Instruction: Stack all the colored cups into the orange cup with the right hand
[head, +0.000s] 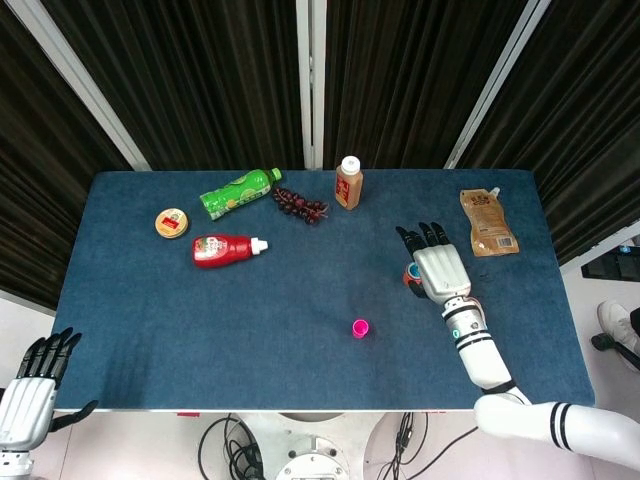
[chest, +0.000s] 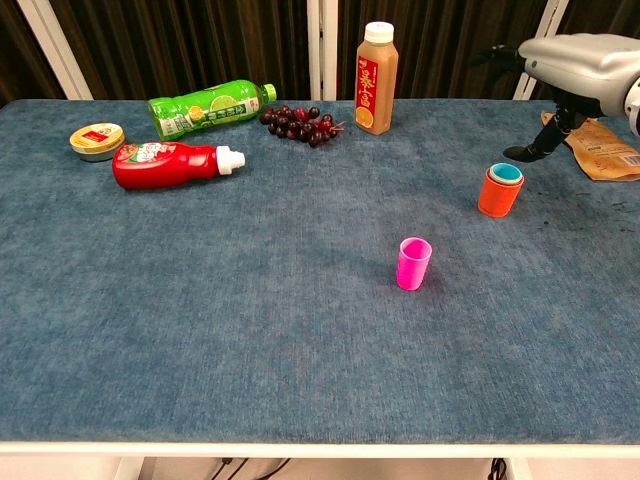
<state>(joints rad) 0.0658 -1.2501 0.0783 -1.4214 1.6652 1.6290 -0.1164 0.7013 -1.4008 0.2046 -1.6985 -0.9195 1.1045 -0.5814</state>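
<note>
The orange cup (chest: 499, 194) stands upright at the right of the table with a blue cup (chest: 506, 173) nested inside it; in the head view the orange cup (head: 411, 276) peeks out beside my hand. A pink cup (chest: 413, 263) stands alone near the table's middle, also seen as the pink cup (head: 360, 328) in the head view. My right hand (chest: 565, 62) hovers above and behind the stack, fingers spread, holding nothing; from above the right hand (head: 437, 264) covers part of the stack. My left hand (head: 35, 385) hangs off the table's front left corner, fingers apart and empty.
At the back lie a green bottle (chest: 208, 107), a bunch of grapes (chest: 302, 124), and an upright juice bottle (chest: 375, 78). A red ketchup bottle (chest: 172, 164) and a round tin (chest: 97, 140) lie at the left. A brown pouch (chest: 601, 148) lies far right.
</note>
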